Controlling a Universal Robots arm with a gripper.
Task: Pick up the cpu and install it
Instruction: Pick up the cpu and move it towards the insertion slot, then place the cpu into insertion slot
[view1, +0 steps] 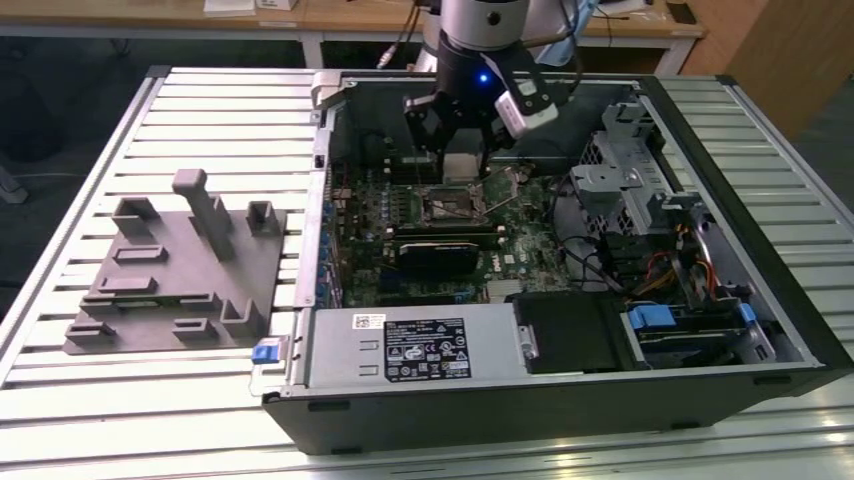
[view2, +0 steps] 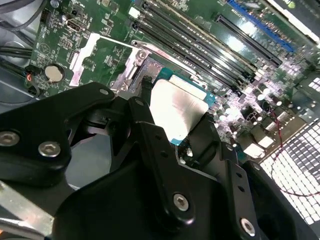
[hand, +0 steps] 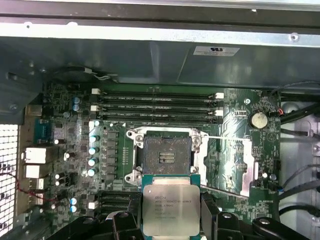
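Observation:
My gripper (hand: 170, 216) is shut on the cpu (hand: 170, 207), a flat square chip with a silver-grey metal top and a green rim. The black fingers (hand: 210, 215) clamp two opposite edges. In the first wrist view the chip hangs level just short of the open socket (hand: 167, 155), whose metal frame is swung back. In the second wrist view the cpu (view2: 177, 107) sits between the fingertips of the gripper (view2: 175, 114) above the green motherboard. In the exterior view the gripper (view1: 462, 158) reaches down into the open computer case, just behind the socket (view1: 447, 205).
Memory slots (hand: 157, 107) run beside the socket, and capacitors (hand: 93, 150) stand on its other side. A black card (view1: 434, 255), the power supply (view1: 414, 345) and a drive cage (view1: 641, 190) crowd the case. The grey plastic fixture (view1: 174, 270) lies at the exterior view's left.

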